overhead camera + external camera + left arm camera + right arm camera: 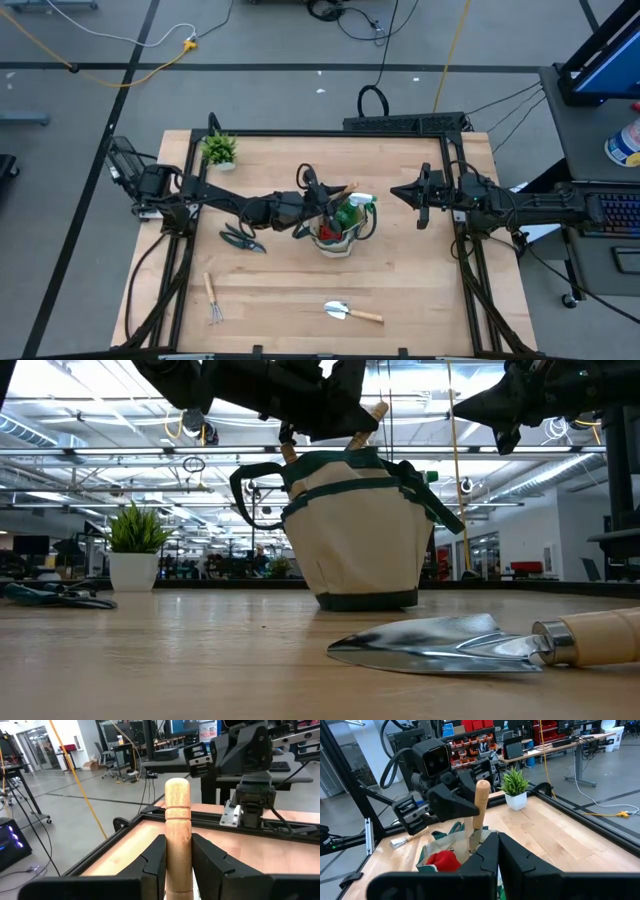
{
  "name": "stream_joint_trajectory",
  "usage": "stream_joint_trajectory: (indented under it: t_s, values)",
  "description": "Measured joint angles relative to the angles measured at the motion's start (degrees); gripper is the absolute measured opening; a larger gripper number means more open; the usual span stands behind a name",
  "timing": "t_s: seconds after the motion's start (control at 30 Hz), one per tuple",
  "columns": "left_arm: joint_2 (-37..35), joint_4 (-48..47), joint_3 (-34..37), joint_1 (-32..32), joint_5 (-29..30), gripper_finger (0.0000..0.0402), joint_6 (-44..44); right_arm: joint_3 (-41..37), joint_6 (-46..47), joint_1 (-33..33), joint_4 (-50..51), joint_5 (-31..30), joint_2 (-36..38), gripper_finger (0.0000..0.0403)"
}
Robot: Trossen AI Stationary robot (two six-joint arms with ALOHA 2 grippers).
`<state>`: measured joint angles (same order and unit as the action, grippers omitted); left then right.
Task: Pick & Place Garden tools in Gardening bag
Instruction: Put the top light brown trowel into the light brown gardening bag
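Left end effector sits directly above the gardening bag, fingers clamped on the wooden handle of a hand tool. Handle points up, metal end down into the bag mouth. Tool not yet released.

Right end effector waits beside the bag on the right side, fingers fully closed, nothing held.

Bag stands near bench centre. A green spray bottle and a red glove are already inside.

Still out on the bench: trowel near the front edge, hand fork front left, pruning shears just left of the bag. Potted plant at the back left, not part of the job.

Handling judgement: held tool looks stiff and light; the smooth round wood could slip or swing, so a mid-handle grip is sensible. Bag is soft canvas and may sag or shift if the blade catches its rim. Trowel and fork lie flat: take each across the handle, not the slick blade.
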<state>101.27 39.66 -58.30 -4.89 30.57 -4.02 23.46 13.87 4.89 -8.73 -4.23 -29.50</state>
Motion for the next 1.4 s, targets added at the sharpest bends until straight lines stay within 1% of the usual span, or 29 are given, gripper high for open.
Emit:
stream_joint_trajectory:
  t_s: [0.3,0.73,1.07,1.3,1.4]
  values:
    - [0.0,0.9,0.0,0.0,0.0,0.0074,0.1,0.0,0.0,0.0,0.0,0.0,0.0,0.0000]
    - [0.4,-0.5,0.0,0.0,2.7,0.0074,0.8,0.0,0.0,0.0,0.0,0.0,0.0,0.0000]
    - [2.1,0.5,0.0,0.0,2.0,0.0074,1.8,0.0,0.0,0.0,0.0,0.0,0.0,0.0000]
    - [2.1,-1.6,0.0,0.4,1.8,0.0075,2.2,0.0,0.0,0.0,0.0,0.0,0.0,0.0000]
    - [2.1,-2.7,0.0,0.6,1.8,0.0084,4.0,0.0,0.0,0.0,0.0,0.0,0.0,0.0000]
